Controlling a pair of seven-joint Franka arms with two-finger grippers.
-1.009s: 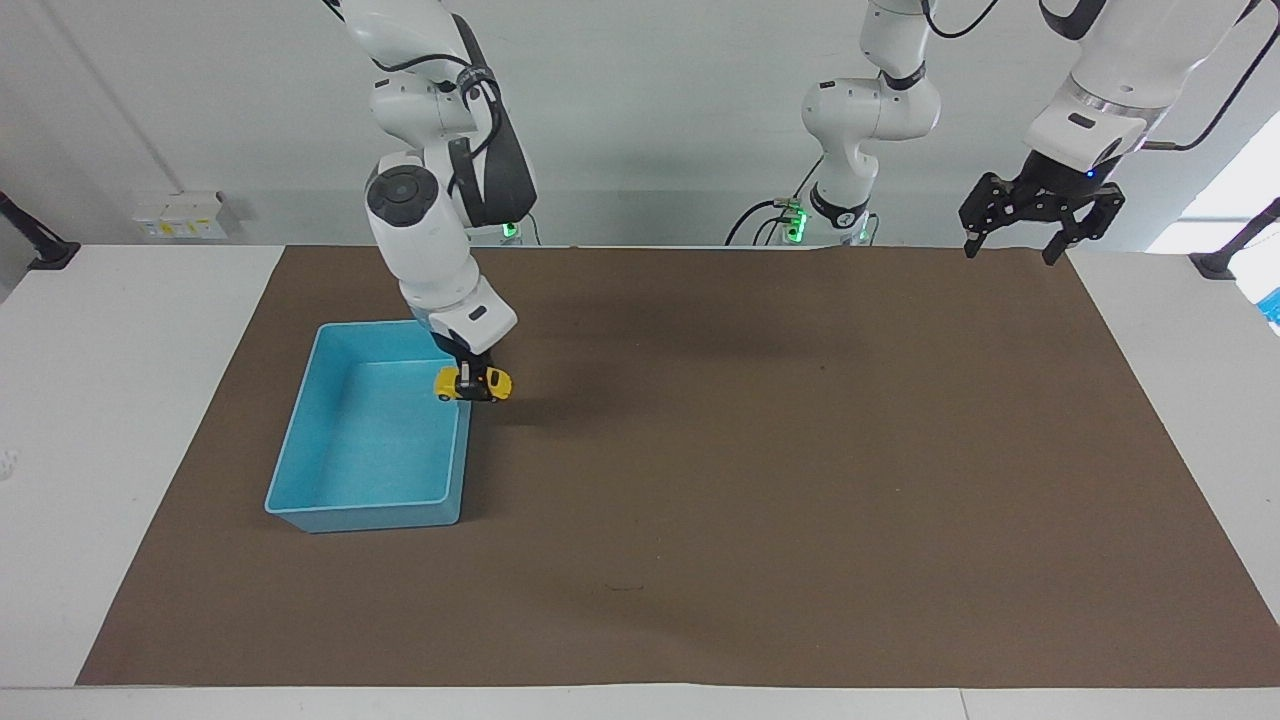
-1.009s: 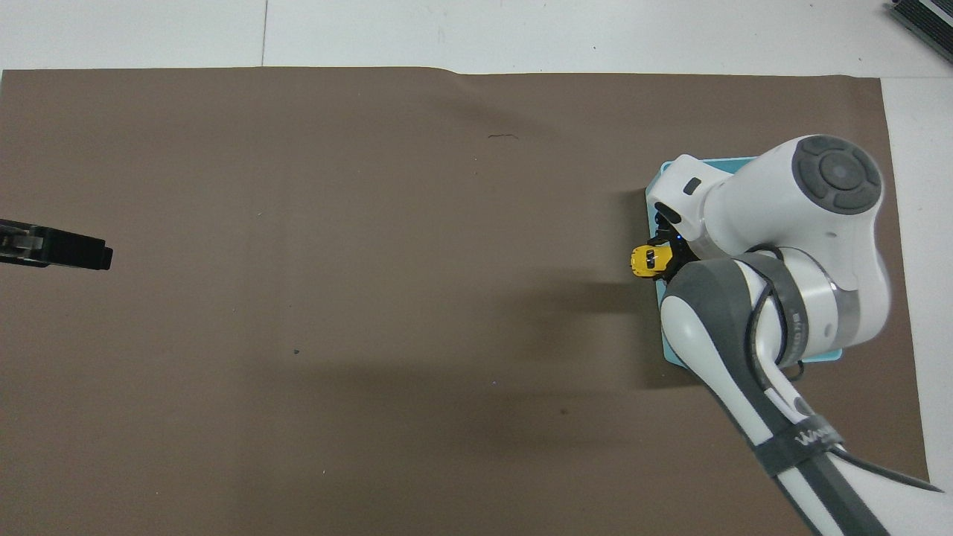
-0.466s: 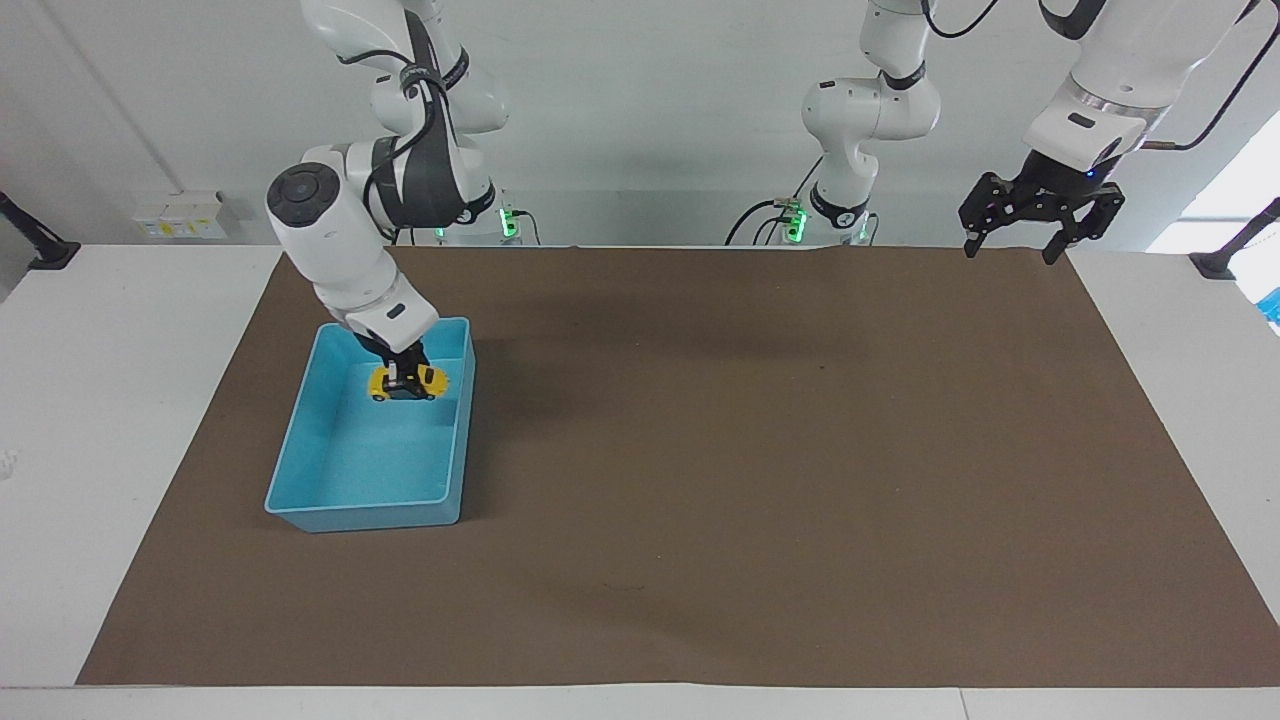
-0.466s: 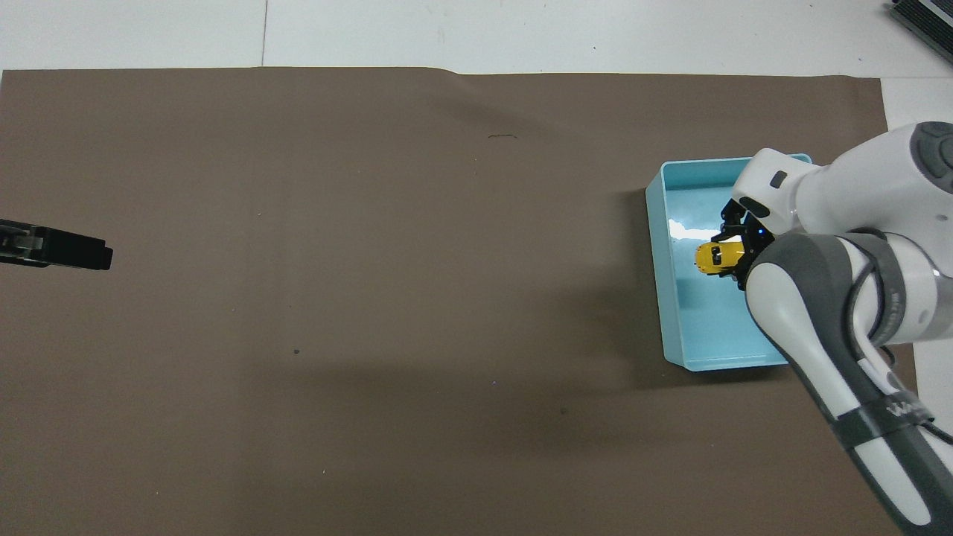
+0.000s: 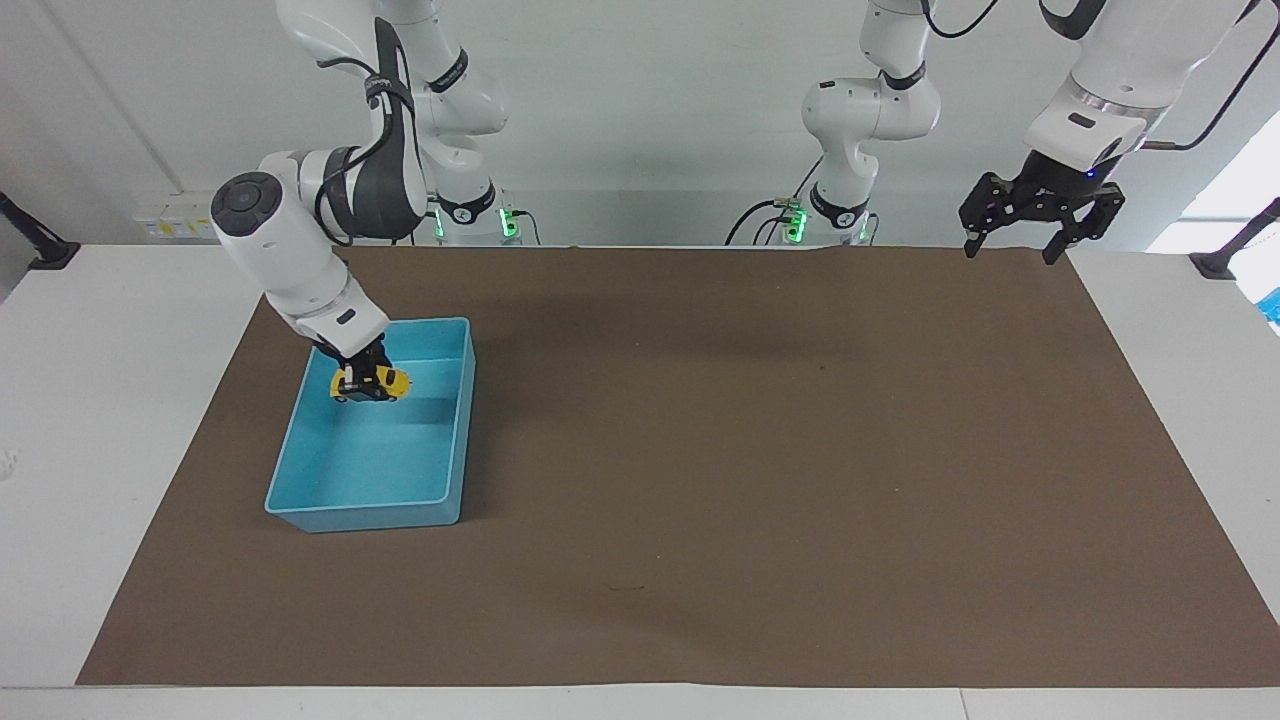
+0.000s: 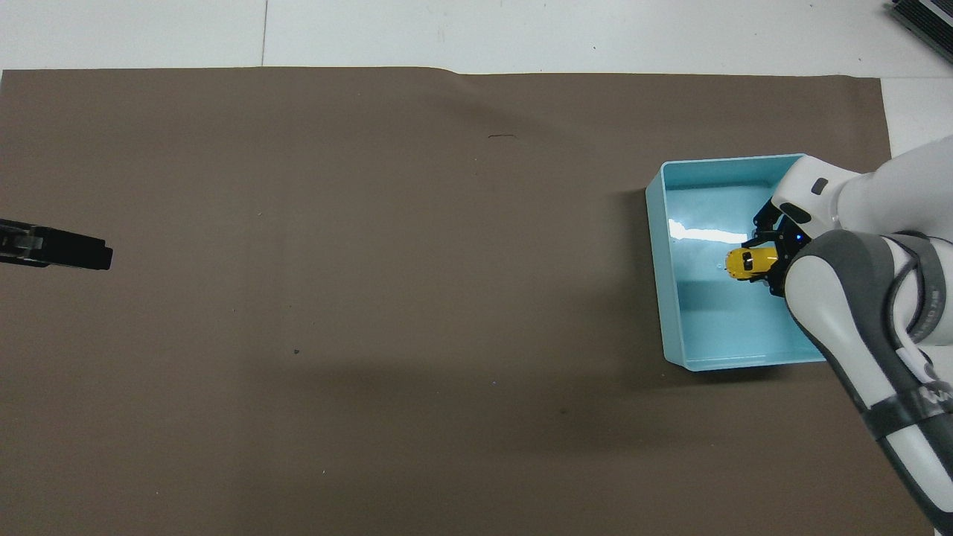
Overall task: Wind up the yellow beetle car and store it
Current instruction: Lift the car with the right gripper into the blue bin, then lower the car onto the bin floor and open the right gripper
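Note:
The yellow beetle car [image 5: 372, 383] [image 6: 747, 262] hangs in the air, clamped between the fingers of my right gripper [image 5: 358, 384] [image 6: 765, 262], which is shut on it. Car and gripper are over the inside of the light blue bin [image 5: 461, 440] [image 6: 656, 260], above the middle of it, front to back. The bin stands on the brown mat toward the right arm's end of the table. My left gripper [image 5: 1010, 254] [image 6: 74, 251] waits open and holding nothing, raised over the middle of the mat's edge at the left arm's end.
A brown mat [image 5: 760, 450] covers most of the white table. The bin holds nothing else that I can see. The right arm's white and grey links [image 6: 856, 313] hang over the bin's outer side and hide part of it from above.
The right arm swung the car from above the bin's inner rim to over the bin's inside, toward the table's end. The left arm stayed still.

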